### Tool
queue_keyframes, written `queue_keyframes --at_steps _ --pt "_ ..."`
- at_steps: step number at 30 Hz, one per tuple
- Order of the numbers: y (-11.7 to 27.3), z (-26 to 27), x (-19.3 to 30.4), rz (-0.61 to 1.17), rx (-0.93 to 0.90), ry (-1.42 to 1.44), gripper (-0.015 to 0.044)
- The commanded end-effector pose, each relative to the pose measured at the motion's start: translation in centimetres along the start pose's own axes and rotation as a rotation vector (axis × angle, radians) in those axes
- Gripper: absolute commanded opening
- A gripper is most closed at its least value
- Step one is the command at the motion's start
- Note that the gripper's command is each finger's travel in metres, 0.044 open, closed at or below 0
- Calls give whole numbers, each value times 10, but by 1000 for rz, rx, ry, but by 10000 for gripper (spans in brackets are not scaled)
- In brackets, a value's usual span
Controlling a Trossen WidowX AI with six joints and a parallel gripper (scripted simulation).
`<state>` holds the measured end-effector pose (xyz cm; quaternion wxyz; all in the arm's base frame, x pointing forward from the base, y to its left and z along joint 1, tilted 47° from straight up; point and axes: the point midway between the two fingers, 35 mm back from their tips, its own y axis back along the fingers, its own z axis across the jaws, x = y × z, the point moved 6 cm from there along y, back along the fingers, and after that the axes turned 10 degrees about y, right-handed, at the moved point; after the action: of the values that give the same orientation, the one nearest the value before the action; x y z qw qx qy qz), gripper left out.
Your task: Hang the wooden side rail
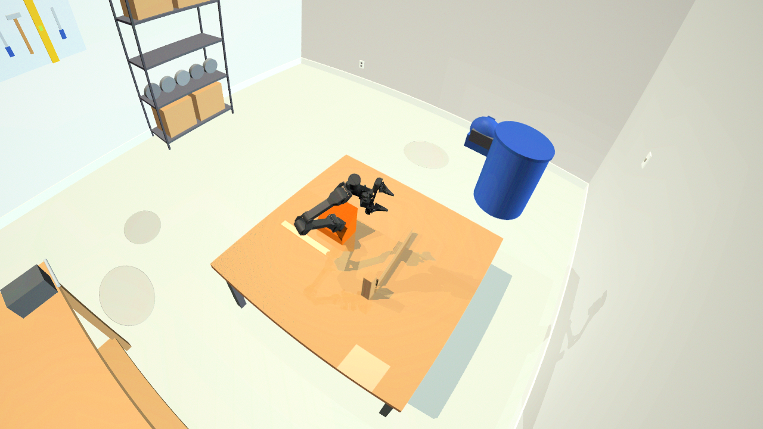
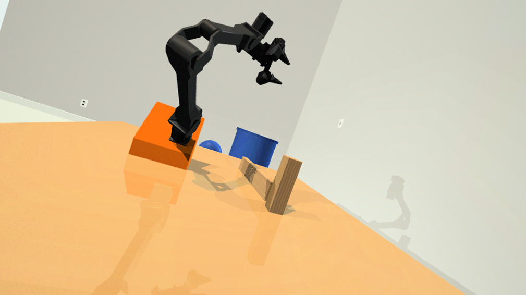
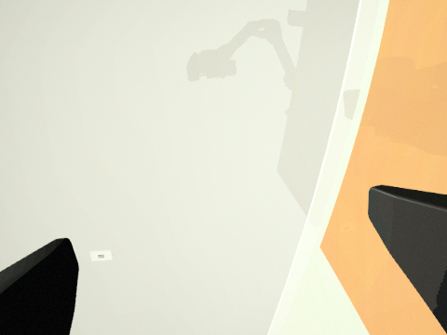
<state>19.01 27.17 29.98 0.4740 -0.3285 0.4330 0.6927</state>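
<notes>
The counter (image 1: 298,288) (image 2: 146,241) (image 3: 372,149) is topped by the side rail (image 1: 396,255) (image 2: 256,179), its near end at the headboard post (image 1: 368,288) (image 2: 284,185); whether hooks are seated cannot be told; above the post's level, the claw (image 1: 391,201) (image 2: 285,73) is held spread, gripping nothing

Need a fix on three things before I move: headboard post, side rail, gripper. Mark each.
Headboard post (image 1: 366,288) (image 2: 286,186): top and exterior views, on its broad outer face.
Side rail (image 1: 397,254) (image 2: 261,185): same two views, along its length.
Gripper (image 1: 390,201) (image 2: 285,73): same views, midway between its fingertips.
</notes>
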Motion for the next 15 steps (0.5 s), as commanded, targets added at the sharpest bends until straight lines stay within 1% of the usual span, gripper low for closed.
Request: queue_keyframes --at_steps 1,8,15 --pt "-35 -55 -3 -133 195 -391 440" --pt "-57 -111 -6 -315 334 -737 440" --pt "-68 -169 -7 -559 418 -1077 440"
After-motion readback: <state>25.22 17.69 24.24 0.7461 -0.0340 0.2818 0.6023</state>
